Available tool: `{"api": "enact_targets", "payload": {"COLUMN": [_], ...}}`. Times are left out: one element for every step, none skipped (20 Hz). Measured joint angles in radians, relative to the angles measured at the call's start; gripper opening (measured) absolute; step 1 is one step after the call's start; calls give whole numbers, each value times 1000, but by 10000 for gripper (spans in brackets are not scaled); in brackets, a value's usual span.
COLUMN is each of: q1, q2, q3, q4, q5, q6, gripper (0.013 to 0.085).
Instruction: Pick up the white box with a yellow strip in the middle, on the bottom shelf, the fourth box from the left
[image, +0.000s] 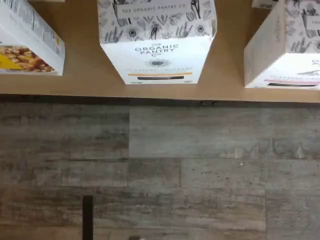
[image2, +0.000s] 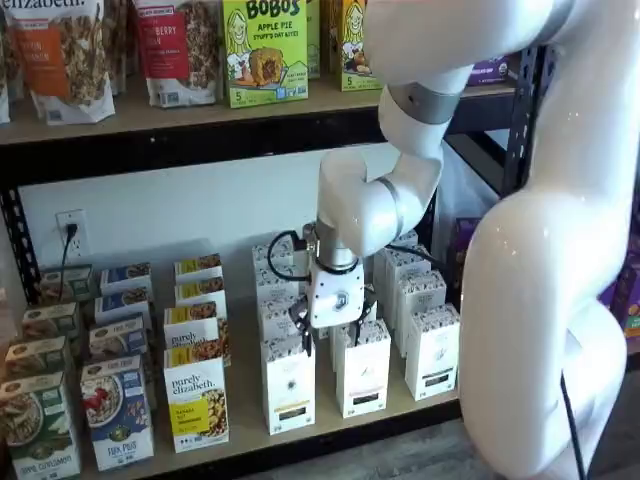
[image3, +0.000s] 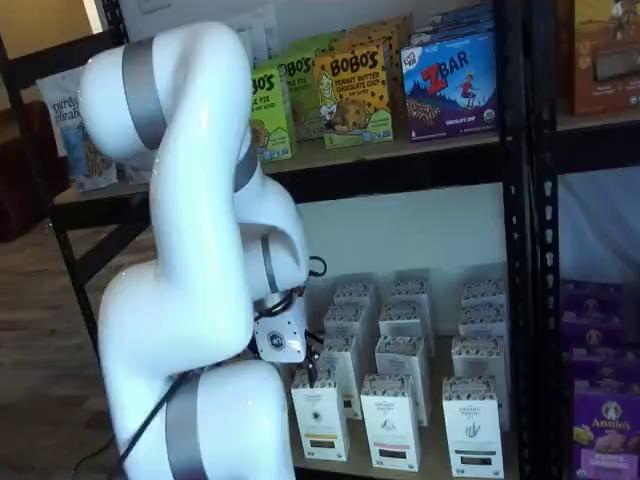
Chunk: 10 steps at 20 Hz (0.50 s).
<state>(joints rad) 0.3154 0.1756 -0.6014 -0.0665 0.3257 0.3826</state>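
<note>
The white box (image: 157, 50) with a grey flower-patterned top, "Organic Pantry" print and a thin yellow strip low on its front stands at the front edge of the bottom shelf (image: 80, 75), centred in the wrist view. In both shelf views it is in the front row (image2: 288, 385) (image3: 320, 410). My gripper (image2: 331, 338) hangs above and in front of that front row, out past the shelf edge, roughly in line with the white box. It is open, one black finger on each side and nothing between them. It touches no box.
Left of the white box stands a purely elizabeth box (image2: 196, 400) with a yellow lower half. On the right is a similar white carton (image2: 362, 370) with a pink strip. More rows of cartons stand behind. The upper shelf board (image2: 200, 125) runs overhead, grey plank floor (image: 160, 170) below.
</note>
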Motion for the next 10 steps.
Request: {"api": "enact_targets", "payload": {"q1": [0, 0, 0, 0, 0, 0, 0, -1, -1, -2], "q2": [16, 33, 50, 64, 79, 91, 106, 117, 130, 148], "q3": [-9, -17, -26, -33, -40, -47, -57, -64, -73, -85], "q4": [-2, -3, 4, 8, 15, 17, 17, 18, 18, 14], "q5": [-6, -14, -24, -32, -42, -48, -56, -62, -71, -81], "q6": [2, 3, -3, -8, -14, -16, -17, -18, -18, -16], "gripper": [850, 850, 850, 850, 850, 850, 850, 850, 850, 850]}}
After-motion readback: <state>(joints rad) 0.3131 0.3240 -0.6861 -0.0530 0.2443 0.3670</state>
